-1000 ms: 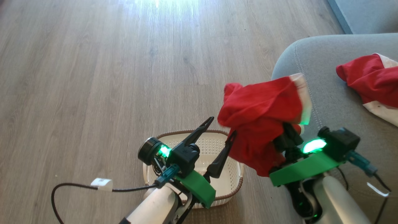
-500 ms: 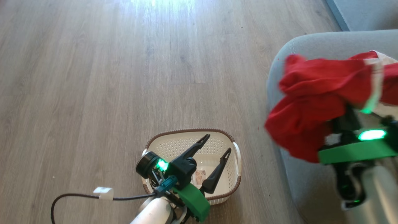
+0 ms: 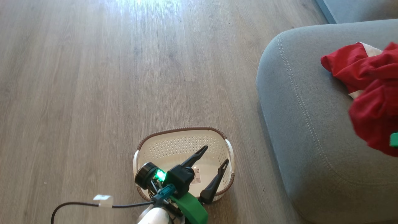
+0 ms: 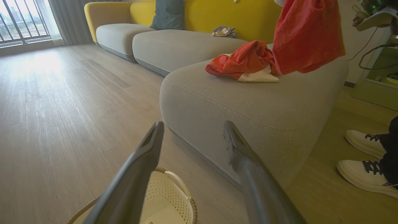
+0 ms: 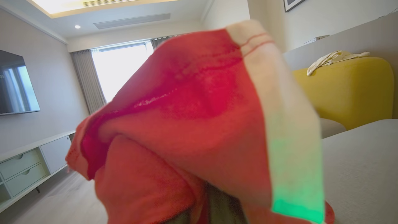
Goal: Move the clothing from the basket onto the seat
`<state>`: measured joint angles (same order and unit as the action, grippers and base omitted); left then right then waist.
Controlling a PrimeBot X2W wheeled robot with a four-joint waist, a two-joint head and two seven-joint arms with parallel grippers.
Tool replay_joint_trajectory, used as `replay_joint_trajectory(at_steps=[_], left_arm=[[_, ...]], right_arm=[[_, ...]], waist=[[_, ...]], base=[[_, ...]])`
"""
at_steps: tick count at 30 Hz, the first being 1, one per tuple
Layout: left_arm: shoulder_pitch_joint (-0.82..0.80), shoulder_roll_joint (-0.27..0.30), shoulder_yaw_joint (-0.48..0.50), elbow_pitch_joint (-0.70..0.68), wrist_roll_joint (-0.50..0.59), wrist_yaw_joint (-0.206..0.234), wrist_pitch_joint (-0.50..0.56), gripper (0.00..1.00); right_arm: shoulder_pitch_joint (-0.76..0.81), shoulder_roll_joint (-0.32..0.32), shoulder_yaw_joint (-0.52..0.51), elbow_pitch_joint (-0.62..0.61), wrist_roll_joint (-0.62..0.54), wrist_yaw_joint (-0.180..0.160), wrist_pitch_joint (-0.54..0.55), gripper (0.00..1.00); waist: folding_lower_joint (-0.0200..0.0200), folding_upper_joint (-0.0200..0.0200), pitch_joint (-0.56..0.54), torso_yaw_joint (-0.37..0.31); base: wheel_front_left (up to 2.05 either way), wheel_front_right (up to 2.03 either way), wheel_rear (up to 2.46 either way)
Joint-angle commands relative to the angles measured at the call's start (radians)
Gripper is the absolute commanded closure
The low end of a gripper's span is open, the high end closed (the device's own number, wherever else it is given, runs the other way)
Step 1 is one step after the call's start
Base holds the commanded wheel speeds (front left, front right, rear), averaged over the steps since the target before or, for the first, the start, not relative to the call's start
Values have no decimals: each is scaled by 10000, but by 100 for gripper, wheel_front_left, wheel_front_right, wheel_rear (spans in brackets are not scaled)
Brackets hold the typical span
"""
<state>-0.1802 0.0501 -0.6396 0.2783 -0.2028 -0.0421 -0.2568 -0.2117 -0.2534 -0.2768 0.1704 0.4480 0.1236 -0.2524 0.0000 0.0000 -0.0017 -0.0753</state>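
The cream basket [image 3: 182, 128] stands on the wood floor, and the label on its bottom shows. My left gripper [image 3: 214, 155] hangs open just above it, holding nothing; the left wrist view shows its tips [image 4: 193, 124] spread wide over the basket [image 4: 183, 189]. One piece of red clothing [image 3: 345, 67] lies crumpled on the grey seat [image 3: 311, 124]. A second red piece [image 3: 376, 121] hangs over the seat at the right edge. It drapes over my right gripper, hiding the fingers, and covers the right wrist view [image 5: 192, 130]. From the left wrist it dangles [image 4: 307, 34] above the lying piece [image 4: 245, 60].
A person's white shoes [image 4: 363, 146] stand on the floor beside the seat's near end. A black cable [image 3: 77, 204] trails from my left arm across the floor. Behind the seat are a yellow backrest [image 4: 217, 14] and a blue cushion [image 4: 169, 14].
My right arm has swung right, carrying the red piece from above the basket to over the seat. The head camera has shifted. The left gripper stays open above the basket.
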Motion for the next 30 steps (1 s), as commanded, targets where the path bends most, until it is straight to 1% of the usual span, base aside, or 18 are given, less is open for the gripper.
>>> replay_joint_trajectory(at_steps=[1,4,7,11,18,22,28,29,30], left_arm=[[-218,1,330,-348,-44,-47,-49,0],[-179,1,250,-363,-78,-36,-49,0],[-159,1,185,-407,-117,-24,-49,0],[-130,1,164,-470,-156,9,-49,0],[-49,1,178,-613,-169,51,-49,0],[-35,1,189,-657,-79,28,-49,0],[-62,1,140,-765,-22,24,-49,0],[-62,1,140,-765,-22,24,-49,0],[-84,1,132,-781,-12,27,-49,0]], right_arm=[[-446,-291,84,-269,-126,71,-94,100],[-480,-425,-307,-33,-179,71,-94,100],[-498,-422,-619,82,-127,71,-94,100],[-351,-414,-435,-27,-85,71,-94,100],[-280,-333,-437,-86,-43,71,-94,100],[-340,-334,-512,-186,-63,71,-94,100],[-411,-302,-461,-425,-62,71,-94,100],[-411,-302,-461,-425,-62,71,-94,100],[-401,-283,-449,-470,-62,71,-94,100]], waist=[[0,0,14,3],[0,0,42,16],[0,0,73,48],[0,0,94,70],[0,0,78,21],[0,0,142,-290],[0,0,360,-1166],[0,0,360,-1166],[0,0,406,-1331]], base=[[0,0,0],[0,0,0],[0,0,0],[0,0,0],[0,0,0],[0,0,0],[0,0,0],[0,0,0],[0,0,0]])
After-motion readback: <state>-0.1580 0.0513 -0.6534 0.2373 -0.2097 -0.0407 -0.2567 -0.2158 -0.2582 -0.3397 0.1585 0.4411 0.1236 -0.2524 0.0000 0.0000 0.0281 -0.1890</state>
